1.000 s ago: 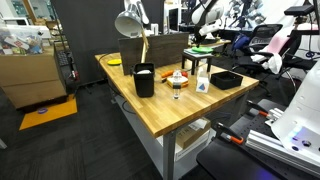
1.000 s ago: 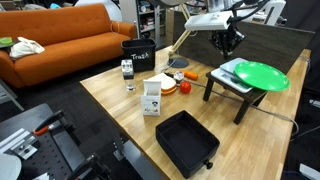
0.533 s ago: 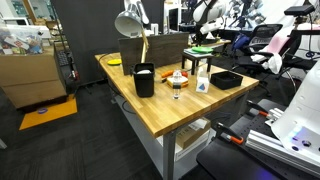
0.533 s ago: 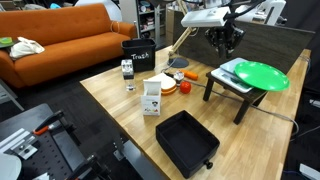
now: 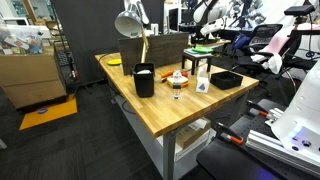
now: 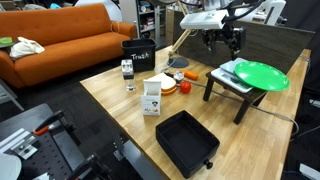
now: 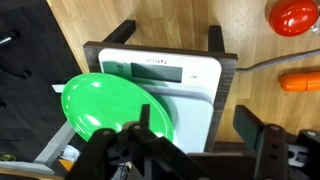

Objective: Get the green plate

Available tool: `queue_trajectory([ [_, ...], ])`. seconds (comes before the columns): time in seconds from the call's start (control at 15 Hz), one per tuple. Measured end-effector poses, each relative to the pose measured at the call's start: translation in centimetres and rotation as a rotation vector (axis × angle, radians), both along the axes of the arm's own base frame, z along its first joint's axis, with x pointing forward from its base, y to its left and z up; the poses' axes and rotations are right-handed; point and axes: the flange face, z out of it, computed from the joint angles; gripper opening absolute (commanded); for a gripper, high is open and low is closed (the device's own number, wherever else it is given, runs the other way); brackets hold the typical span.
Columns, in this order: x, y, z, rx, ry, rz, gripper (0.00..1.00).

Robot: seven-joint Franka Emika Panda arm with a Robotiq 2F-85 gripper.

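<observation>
The plate (image 6: 262,74) is lying on a stand (image 6: 232,86) on the table (image 6: 110,100), with a tray (image 6: 187,140) sitting at its seven o'clock.

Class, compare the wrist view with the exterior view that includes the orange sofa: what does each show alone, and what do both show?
Wrist view only: a line of small print on the white slab under the plate. Exterior view only: the orange sofa, the black tray and the black bin. Both: the green plate lying on the dark stand, with the open gripper above it.

Green plate (image 7: 105,100) lower rim hidden behind gripper (image 7: 195,128), itself cropped below.
</observation>
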Motion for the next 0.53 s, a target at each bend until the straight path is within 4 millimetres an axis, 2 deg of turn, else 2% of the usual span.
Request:
queue_trajectory([
  [0.07,-0.01,-0.01,-0.01,0.0,0.0,0.0,0.94],
  [0.53,-0.01,-0.01,-0.01,0.0,0.0,-0.001,0.94],
])
